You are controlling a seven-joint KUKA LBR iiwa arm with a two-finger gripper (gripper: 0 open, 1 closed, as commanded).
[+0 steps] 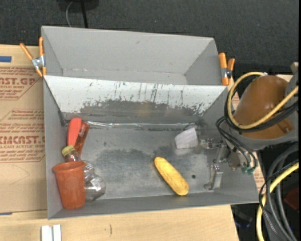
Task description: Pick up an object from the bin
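orange-brown cover (pixel 263 104) and looped cables on the arm's wrist stand highest, at the right, and below them the gripper (pixel 214 176) hangs low over the floor of the bin (pixel 140 59), close by its right wall. whether it is spread or closed i cannot tell, and nothing is seen in its hold. nearest to it lie a yellow banana-shaped piece (pixel 171 175), to its left near the front wall, and a pale crumpled lump (pixel 186 139) a little further back; it touches neither. i judge the pick not yet made: the arm is at the approach. the next move likely calls for a shift leftward to centre over one of those two, then a descent. the yellow piece lies alone with bare floor all round, so there is room to close across its narrow width. the right wall is near and cramps that side. an orange cup (pixel 70 184), a clear bottle (pixel 93 185) and a red-orange tube (pixel 76 133) crowd the left corner, well apart.
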